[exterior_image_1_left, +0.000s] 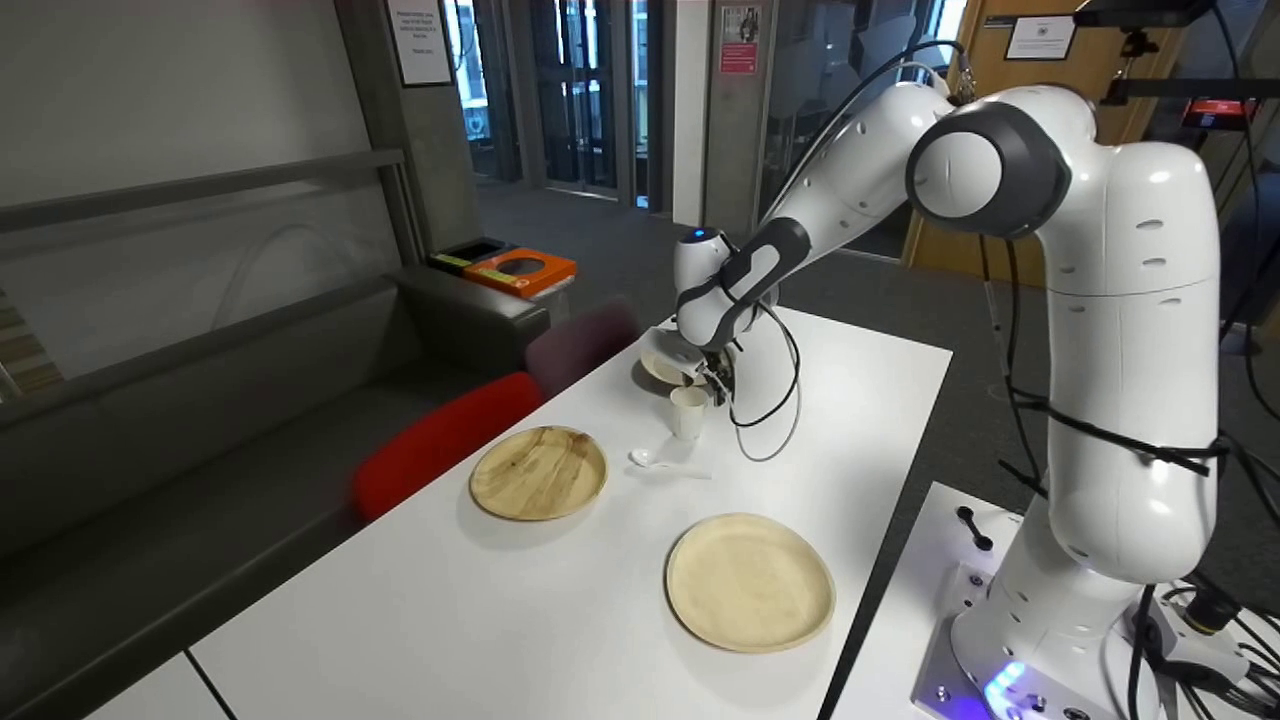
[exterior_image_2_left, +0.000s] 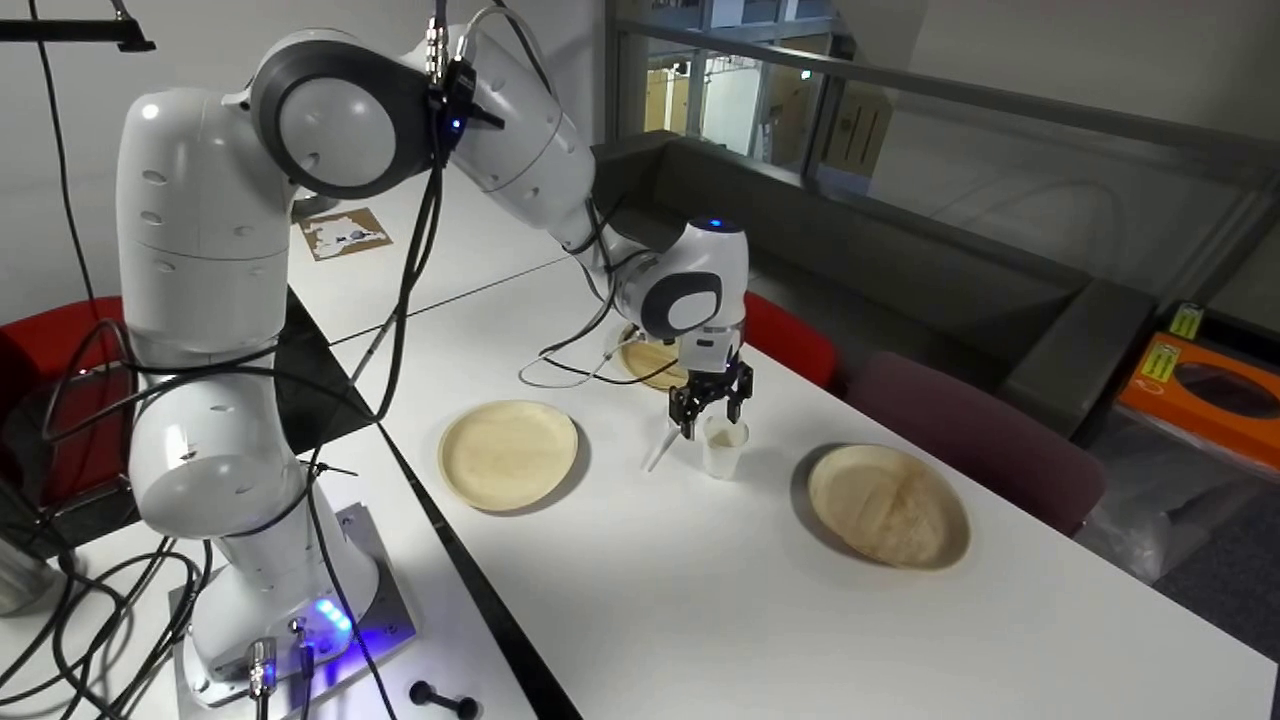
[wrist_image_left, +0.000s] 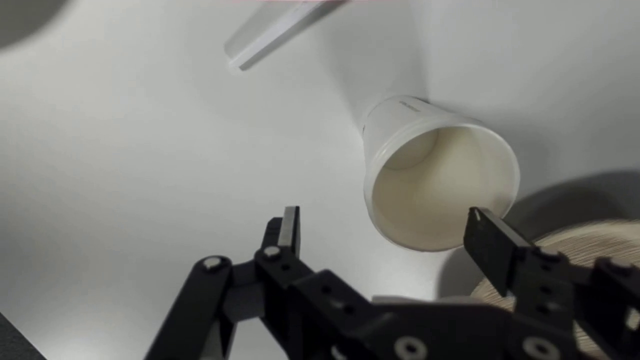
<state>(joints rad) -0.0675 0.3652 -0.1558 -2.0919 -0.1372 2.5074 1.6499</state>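
Note:
My gripper is open and empty, with its two black fingers wide apart. It also shows in an exterior view, pointing down just above a white cup. The cup stands upright on the table, its open mouth facing the wrist camera, and looks empty. The right finger overlaps the cup's rim in the wrist view; I cannot tell whether they touch. The cup shows in both exterior views. A white plastic spoon lies beside the cup; its handle shows in the wrist view.
A pale round plate lies near the robot's base. A wood-grained plate lies near the table's far side. Another plate lies beyond the cup. A red chair and a purple chair stand at the table. Cables loop beside the wrist.

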